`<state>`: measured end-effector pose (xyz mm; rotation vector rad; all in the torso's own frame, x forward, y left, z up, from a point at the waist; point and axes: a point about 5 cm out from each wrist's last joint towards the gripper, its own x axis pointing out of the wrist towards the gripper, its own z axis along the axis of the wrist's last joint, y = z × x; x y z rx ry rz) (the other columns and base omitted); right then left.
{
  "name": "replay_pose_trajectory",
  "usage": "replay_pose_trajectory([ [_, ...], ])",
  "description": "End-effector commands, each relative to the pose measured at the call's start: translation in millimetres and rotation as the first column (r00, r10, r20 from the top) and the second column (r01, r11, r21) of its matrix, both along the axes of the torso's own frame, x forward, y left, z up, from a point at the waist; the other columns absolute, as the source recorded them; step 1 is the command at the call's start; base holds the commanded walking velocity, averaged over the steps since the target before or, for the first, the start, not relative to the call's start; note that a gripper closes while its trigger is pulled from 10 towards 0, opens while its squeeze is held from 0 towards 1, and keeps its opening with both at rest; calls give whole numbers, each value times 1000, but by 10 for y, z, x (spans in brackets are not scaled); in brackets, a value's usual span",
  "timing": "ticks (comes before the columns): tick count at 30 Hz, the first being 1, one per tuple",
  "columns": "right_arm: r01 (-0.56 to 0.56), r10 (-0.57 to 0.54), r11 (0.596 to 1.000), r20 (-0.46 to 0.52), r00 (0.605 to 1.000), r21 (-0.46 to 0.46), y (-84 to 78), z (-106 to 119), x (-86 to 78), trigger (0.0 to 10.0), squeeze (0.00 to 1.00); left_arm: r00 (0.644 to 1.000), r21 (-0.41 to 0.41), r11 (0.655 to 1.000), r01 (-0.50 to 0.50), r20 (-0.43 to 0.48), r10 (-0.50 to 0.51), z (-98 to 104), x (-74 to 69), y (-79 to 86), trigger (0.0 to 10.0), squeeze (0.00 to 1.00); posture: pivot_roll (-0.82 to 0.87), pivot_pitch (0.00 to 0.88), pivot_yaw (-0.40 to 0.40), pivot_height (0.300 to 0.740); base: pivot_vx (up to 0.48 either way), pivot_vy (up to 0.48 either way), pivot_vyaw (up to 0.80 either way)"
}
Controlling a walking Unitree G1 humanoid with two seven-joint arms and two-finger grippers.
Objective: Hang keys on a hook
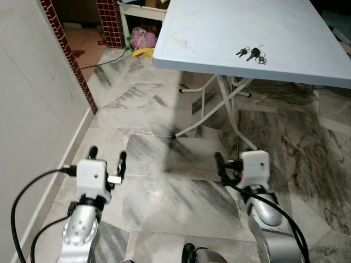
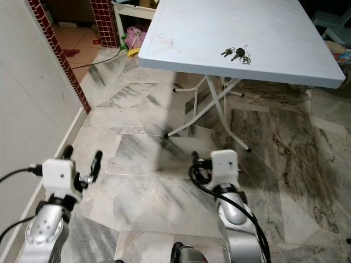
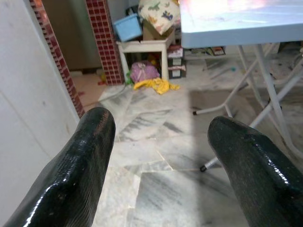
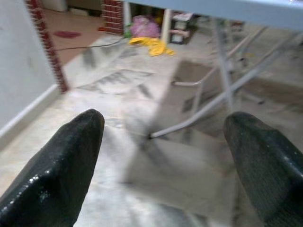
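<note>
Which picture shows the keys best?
The left eye view: the keys lie in plain sight on the table. The right eye view shows them too, slightly smaller. Both wrist views see the table but not the keys.

We see keys on the folding table ahead, near its front edge, right of centre. Wall runs along our left, ending at a brick pillar. Behind the table's left end: a small stand with a bin on it, cloth heap on the floor before it. Left gripper and right gripper sit above table height, short of the table.
</note>
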<state>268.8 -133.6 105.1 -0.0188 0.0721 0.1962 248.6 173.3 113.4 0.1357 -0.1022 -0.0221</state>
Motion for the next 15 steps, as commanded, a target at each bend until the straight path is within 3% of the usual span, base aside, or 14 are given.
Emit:
replay_pose_trajectory([
  [1, -2, 2, 999, -7, 1000, 32, -30, -14, 5, 10000, 0, 999, 4, 999, -34, -36, 34, -83, -19, 54, 10000, 0, 36, 114, -60, 740, 0, 0, 0],
  [4, -9, 10, 1000, 40, 999, -17, 49, 56, 50, 10000, 0, 998, 30, 998, -60, -24, 61, -56, -14, 76, 10000, 0, 57, 85, -68, 740, 0, 0, 0],
  [7, -14, 16, 998, 47, 999, -60, 97, 76, 52, 10000, 0, 998, -19, 998, -58, -33, 57, -57, -33, 40, 10000, 0, 62, 75, -63, 740, 0, 0, 0],
  [15, -2, 7, 999, 103, 995, -53, 123, 198, 69, 10000, 0, 999, -19, 1000, 19, -31, -20, -33, 8, -86, 10000, 0, 56, 101, -56, 740, 0, 0, 0],
])
